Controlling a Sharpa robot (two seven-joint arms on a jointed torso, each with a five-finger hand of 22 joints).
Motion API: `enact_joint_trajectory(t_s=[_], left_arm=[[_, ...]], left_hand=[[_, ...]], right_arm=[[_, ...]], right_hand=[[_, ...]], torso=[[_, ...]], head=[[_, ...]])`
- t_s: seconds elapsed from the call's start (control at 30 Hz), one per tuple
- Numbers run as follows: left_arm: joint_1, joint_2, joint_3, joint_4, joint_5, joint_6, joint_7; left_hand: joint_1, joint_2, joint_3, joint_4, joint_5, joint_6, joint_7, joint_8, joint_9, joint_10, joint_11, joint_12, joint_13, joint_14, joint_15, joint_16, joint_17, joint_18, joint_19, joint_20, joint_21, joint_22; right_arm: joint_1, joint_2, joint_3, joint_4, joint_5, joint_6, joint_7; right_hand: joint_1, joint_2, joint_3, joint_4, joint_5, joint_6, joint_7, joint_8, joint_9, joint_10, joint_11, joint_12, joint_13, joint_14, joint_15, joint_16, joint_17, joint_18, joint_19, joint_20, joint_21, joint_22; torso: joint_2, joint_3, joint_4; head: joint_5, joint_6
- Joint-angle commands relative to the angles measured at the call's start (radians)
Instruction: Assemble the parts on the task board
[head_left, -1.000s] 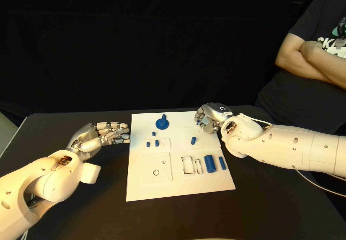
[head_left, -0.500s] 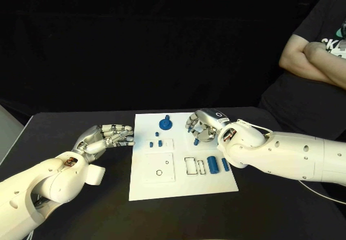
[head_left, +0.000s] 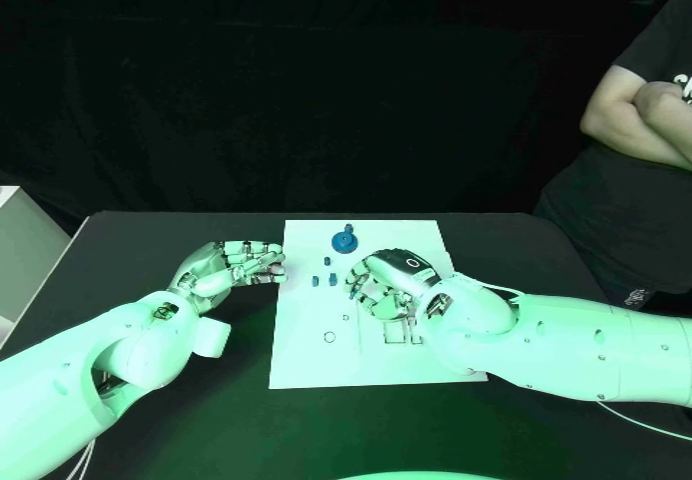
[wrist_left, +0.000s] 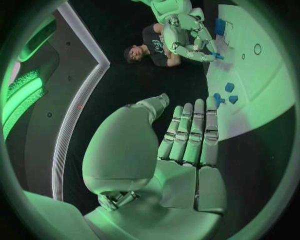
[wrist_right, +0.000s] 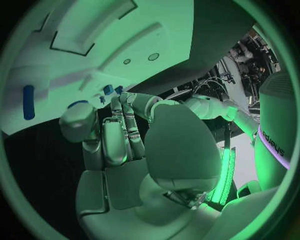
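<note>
The white task board (head_left: 310, 350) lies mid-table. At its far end sits a round blue part (head_left: 343, 241), with three small blue pegs (head_left: 326, 279) on the left side below it. My right hand (head_left: 387, 287) hangs over the board's middle, fingers curled down. From the left wrist view its fingertips (wrist_left: 209, 50) meet a small blue part (wrist_left: 217, 56); a firm hold cannot be made out. My left hand (head_left: 238, 265) lies at the board's left edge with its fingers (wrist_left: 190, 132) straight, side by side and empty. An oblong blue part (wrist_right: 28, 102) lies on the board (wrist_right: 81, 50).
A pale box (head_left: 22, 250) stands at the table's left edge. Black table surface runs along both sides of the board and in front of it. Rectangular recesses and a small round hole (head_left: 330, 337) mark the board's near half.
My right hand has moved left and up over the board and now covers the small blue part it was beside. The left hand stays at the board's left edge. The camera has shifted.
</note>
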Motion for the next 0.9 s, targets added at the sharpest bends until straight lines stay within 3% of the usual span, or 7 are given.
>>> enact_joint_trajectory(t_s=[0.03, 0.17, 0.43, 0.9], left_arm=[[-0.002, 0.003, 0.001, 0.003, 0.013, -0.008, 0.016], [-0.002, 0.003, 0.002, 0.004, 0.013, -0.008, 0.016], [-0.002, 0.001, 0.002, 0.004, 0.014, -0.008, 0.016], [-0.002, -0.002, 0.002, 0.001, 0.014, 0.0, 0.01]], left_hand=[[0.004, 0.005, -0.007, 0.0, -0.003, -0.004, 0.011, 0.007, -0.001, -0.007, -0.002, 0.006, 0.001, -0.002, 0.002, -0.004, 0.002, 0.012, 0.007, 0.0, -0.004, -0.001], [0.005, 0.006, -0.007, 0.0, -0.003, -0.005, 0.012, 0.007, -0.001, -0.008, -0.001, 0.007, 0.001, -0.003, 0.003, -0.005, 0.002, 0.012, 0.007, 0.0, -0.005, -0.002], [0.005, 0.006, -0.007, 0.0, -0.003, -0.005, 0.012, 0.007, -0.001, -0.008, -0.001, 0.007, 0.001, -0.003, 0.003, -0.005, 0.002, 0.012, 0.008, 0.0, -0.005, -0.003], [0.004, 0.006, -0.009, 0.001, -0.003, -0.007, 0.013, 0.008, -0.003, -0.01, -0.001, 0.008, 0.001, -0.004, 0.003, -0.006, 0.002, 0.012, 0.008, 0.001, -0.007, -0.005]], right_arm=[[-0.015, 0.011, -0.001, 0.001, -0.086, 0.006, 0.005], [-0.03, 0.024, -0.003, -0.006, -0.113, 0.003, -0.006], [-0.059, 0.045, -0.004, -0.026, -0.158, -0.002, -0.023], [-0.07, 0.056, -0.006, -0.039, -0.201, 0.001, -0.029]], right_hand=[[-0.011, 0.001, 0.004, 0.0, 0.004, 0.006, 0.001, 0.006, 0.001, 0.023, -0.014, 0.005, 0.002, 0.046, -0.005, 0.005, 0.0, -0.006, 0.003, -0.007, 0.004, 0.002], [-0.011, 0.001, 0.004, 0.0, 0.004, 0.006, 0.001, 0.006, 0.001, 0.023, -0.014, 0.005, 0.002, 0.046, -0.005, 0.005, 0.0, -0.006, 0.003, -0.007, 0.004, 0.002], [-0.012, 0.0, 0.005, -0.001, 0.005, 0.006, 0.0, 0.006, 0.002, 0.024, -0.014, 0.004, 0.002, 0.046, -0.005, 0.007, 0.001, -0.006, 0.004, -0.007, 0.006, 0.003], [-0.012, 0.0, 0.006, -0.002, 0.006, 0.006, 0.0, 0.007, 0.003, 0.025, -0.014, 0.003, 0.002, 0.047, -0.006, 0.009, 0.002, -0.006, 0.004, -0.007, 0.008, 0.005]], torso=[[0.001, -0.0005, 0.0011], [0.002, 0.0001, 0.0003], [0.002, 0.0026, 0.0002], [0.002, 0.002, -0.0003]], head=[[-0.002, -0.006], [0.002, -0.009], [0.016, -0.032], [0.021, -0.044]])
